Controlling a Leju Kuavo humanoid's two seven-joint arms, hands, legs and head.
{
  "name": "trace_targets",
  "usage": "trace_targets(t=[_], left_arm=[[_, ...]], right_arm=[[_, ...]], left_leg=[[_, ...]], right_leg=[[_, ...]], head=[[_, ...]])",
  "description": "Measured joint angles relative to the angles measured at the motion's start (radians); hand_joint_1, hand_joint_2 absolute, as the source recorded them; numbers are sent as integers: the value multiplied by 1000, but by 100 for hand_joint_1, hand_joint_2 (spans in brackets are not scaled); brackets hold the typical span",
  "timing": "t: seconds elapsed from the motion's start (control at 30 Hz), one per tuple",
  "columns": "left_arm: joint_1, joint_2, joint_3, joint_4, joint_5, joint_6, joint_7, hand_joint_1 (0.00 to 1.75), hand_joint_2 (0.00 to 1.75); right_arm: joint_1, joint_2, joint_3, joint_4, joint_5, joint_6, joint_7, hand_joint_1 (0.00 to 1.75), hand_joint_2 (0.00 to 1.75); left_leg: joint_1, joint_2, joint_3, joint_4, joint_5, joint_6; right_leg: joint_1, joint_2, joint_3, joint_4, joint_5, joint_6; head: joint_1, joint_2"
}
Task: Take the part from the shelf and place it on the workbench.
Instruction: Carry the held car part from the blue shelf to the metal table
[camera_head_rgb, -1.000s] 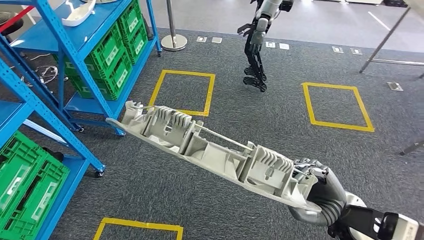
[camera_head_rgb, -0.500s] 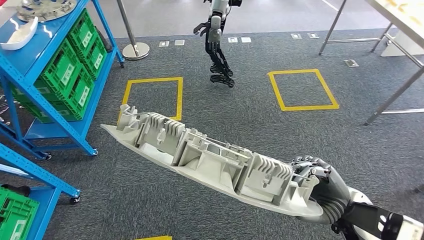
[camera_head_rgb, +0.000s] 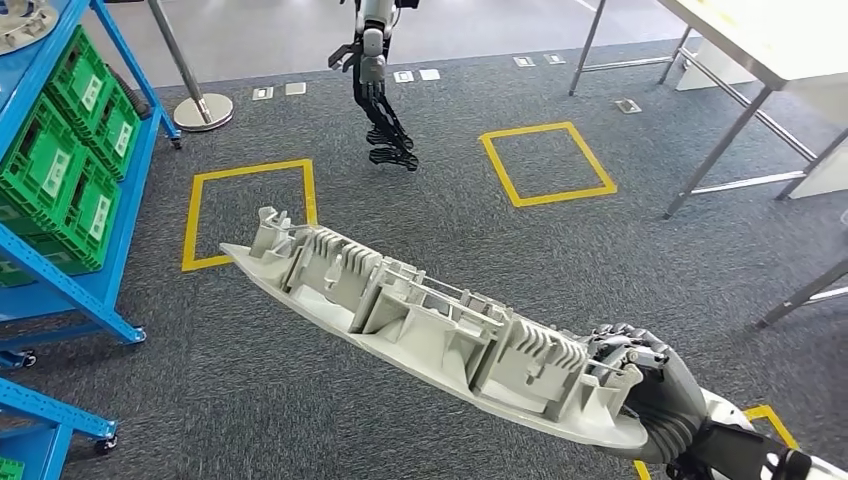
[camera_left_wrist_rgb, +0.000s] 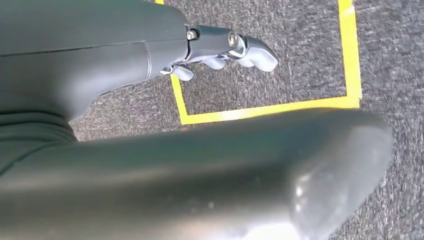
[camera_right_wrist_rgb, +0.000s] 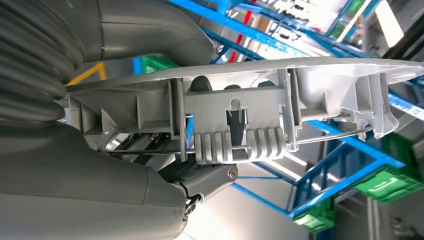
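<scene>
A long grey plastic part with ribs and clips hangs over the carpet, slanting from the picture's centre left down to the lower right. My right hand grips its near end, fingers wrapped over the ribbed edge. The right wrist view looks along the part past my right hand, whose fingers sit under the ribs. The workbench, pale-topped on metal legs, stands at the upper right. My left hand hangs over the floor and holds nothing, its fingers apart from the thumb.
The blue shelf with green crates stands along the left edge. Another robot and a stanchion base are at the back. Yellow taped squares mark the grey carpet. Workbench legs reach down at right.
The whole picture has slid left as the camera turned right: the shelf has gone toward the left edge and the workbench has come in at the right. My right hand still holds the part.
</scene>
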Motion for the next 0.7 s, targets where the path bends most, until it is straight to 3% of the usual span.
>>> trace_targets(t=[0.07,0.13,0.2,0.23,0.3,0.37,0.43,0.47,0.5,0.53,0.6,0.67,0.7], left_arm=[[-1,-6,0,0,0,0,6,0,0],[-1,-12,0,0,0,0,12,0,0],[-3,-19,2,0,1,0,17,0,0],[-4,-23,2,0,1,0,18,0,0],[-6,-29,3,0,2,0,18,0,0],[-4,-33,3,1,2,0,19,0,0],[1,-35,4,2,2,2,21,0,0],[2,-35,4,3,2,4,21,0,0],[2,-34,5,3,2,6,22,0,0],[1,-34,6,3,2,7,22,0,0],[0,-34,8,4,1,8,21,0,0],[0,-35,8,4,-2,8,21,0,0],[0,-35,8,4,-5,8,20,0,0]], right_arm=[[2,-1,-2,-5,2,0,4,175,175],[1,-4,-7,-16,-2,1,11,175,175],[2,-7,-16,-27,-7,4,16,175,175],[4,-8,-21,-33,-9,7,18,175,175],[3,-10,-27,-42,-14,13,22,175,175],[0,-10,-29,-47,-19,19,25,175,175],[-2,-11,-30,-47,-25,24,26,175,175],[-3,-12,-31,-47,-29,28,26,175,175],[-4,-14,-33,-46,-33,32,25,175,175],[-6,-16,-37,-46,-36,35,24,175,175],[-9,-20,-46,-46,-41,36,18,175,175],[-7,-25,-55,-46,-36,32,7,175,175],[-3,-27,-59,-46,-31,29,0,175,175]], left_leg=[[-3,20,5,0,-5,-5],[-7,37,10,0,-10,-14],[-7,56,17,-4,-13,-25],[-6,55,21,-4,-17,-32],[-3,15,10,33,-43,-42],[0,-40,-45,148,-100,-48],[1,-58,-108,262,-137,-50],[1,-60,-119,273,-127,-51],[3,-62,-113,249,-100,-51],[5,-71,-90,189,-59,-52],[11,-110,-38,65,-5,-51],[11,-129,-17,14,5,-41],[8,-120,-16,13,6,-33]], right_leg=[[6,-41,75,-135,51,-8],[14,-72,110,-205,66,-19],[19,-57,109,-213,65,-30],[17,-46,111,-216,66,-34],[9,-25,116,-224,71,-44],[5,-3,117,-226,72,-51],[5,25,117,-225,72,-54],[4,39,118,-225,72,-54],[3,53,118,-224,72,-52],[1,66,118,-221,71,-49],[-1,90,115,-213,68,-37],[-2,110,109,-210,68,-22],[-3,120,107,-212,70,-15]], head=[[0,0],[-1,0],[-1,0],[-1,0],[-3,0],[-6,0],[-9,0],[-9,0],[-10,0],[-11,0],[-12,0],[-13,0],[-13,0]])
